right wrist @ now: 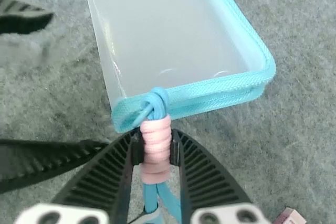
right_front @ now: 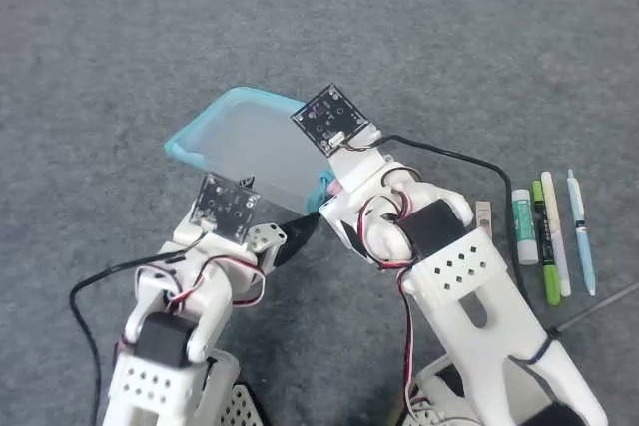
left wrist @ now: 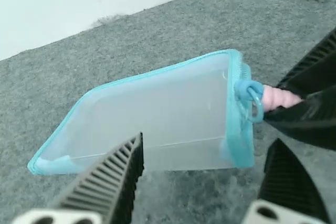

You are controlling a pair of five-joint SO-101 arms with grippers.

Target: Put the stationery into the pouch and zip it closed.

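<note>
The pouch (right_front: 255, 152) is translucent with teal zip trim and is held up over mid-table by its pull; nothing shows through its wall (right wrist: 168, 40). A pink zipper pull (right wrist: 156, 148) is at its near corner, and my right gripper (right wrist: 155, 139) is shut on it, seen from above at the pouch's right corner (right_front: 334, 190). My left gripper (left wrist: 199, 182) stands open just in front of the pouch's long side (left wrist: 157, 114), touching nothing. The stationery lies in a row at the right: a glue stick (right_front: 524, 226), a green marker (right_front: 547, 251), a white pen (right_front: 556, 231), a blue pen (right_front: 583, 236) and a small eraser (right_front: 484, 218).
Grey carpet covers the table up to a pale wall at the back. Both arm bases crowd the front edge. A black cable (right_front: 469, 159) runs from the right arm past the stationery. There is open carpet left of and behind the pouch.
</note>
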